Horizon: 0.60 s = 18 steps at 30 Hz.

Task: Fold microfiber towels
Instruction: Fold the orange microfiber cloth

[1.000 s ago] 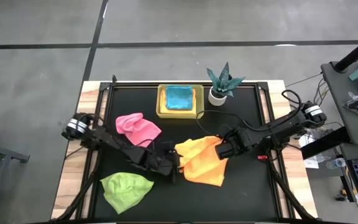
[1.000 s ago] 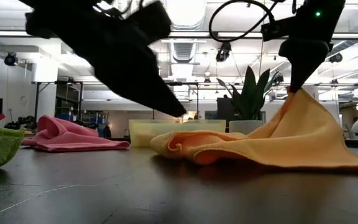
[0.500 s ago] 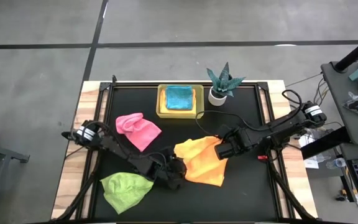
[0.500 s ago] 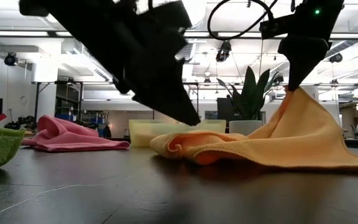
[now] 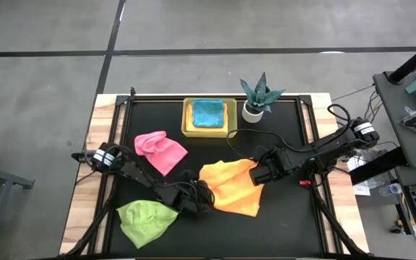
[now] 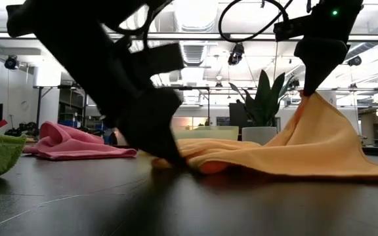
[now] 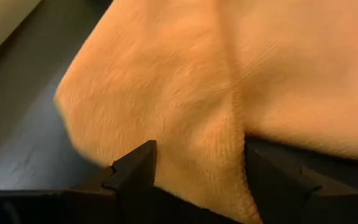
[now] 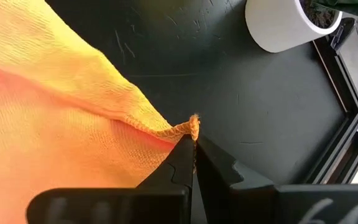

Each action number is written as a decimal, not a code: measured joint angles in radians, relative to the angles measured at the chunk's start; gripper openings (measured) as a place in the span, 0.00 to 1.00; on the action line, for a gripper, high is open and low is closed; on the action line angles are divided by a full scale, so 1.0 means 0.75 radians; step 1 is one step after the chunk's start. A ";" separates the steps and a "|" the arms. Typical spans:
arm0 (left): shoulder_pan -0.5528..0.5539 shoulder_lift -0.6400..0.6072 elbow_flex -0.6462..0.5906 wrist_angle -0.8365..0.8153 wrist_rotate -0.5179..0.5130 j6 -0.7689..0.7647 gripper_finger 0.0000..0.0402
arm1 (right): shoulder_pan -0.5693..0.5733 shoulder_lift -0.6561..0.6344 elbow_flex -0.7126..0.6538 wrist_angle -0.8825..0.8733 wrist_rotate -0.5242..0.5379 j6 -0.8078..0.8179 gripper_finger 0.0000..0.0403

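I've got the right gripper point(image 8: 192, 146) pinched tight on a corner of the orange towel point(image 5: 231, 187), holding that corner up off the black table point(image 5: 287, 217) near the middle, w/ the rest of the cloth draped down flat. My left gripper point(image 7: 197, 168) sits at the towel's opposite, near edge w/ fingers point(image 7: 135, 168) spread wide, cloth lying between them but not clamped. Other towels: pink point(image 5: 160, 150) back-left, green point(image 5: 146, 219) front-left, blue point(image 5: 209, 113) in the yellow tray point(image 5: 187, 124) beside the potted plant point(image 5: 257, 97).
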 joint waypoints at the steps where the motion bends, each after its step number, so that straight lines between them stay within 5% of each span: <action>1: 0.000 -0.005 -0.002 -0.061 -0.010 -0.025 0.54 | 0.000 0.000 0.000 -0.002 0.000 0.000 0.02; 7: 0.000 -0.016 -0.003 -0.256 -0.024 -0.077 0.38 | 0.000 0.000 -0.003 -0.002 0.000 -0.013 0.02; 14: 0.008 -0.017 -0.006 -0.285 -0.012 0.028 0.05 | 0.000 0.000 -0.003 0.000 0.000 -0.056 0.02; 18: 0.009 -0.082 0.020 -0.424 -0.002 0.102 0.01 | 0.014 -0.012 0.044 -0.005 0.001 -0.110 0.02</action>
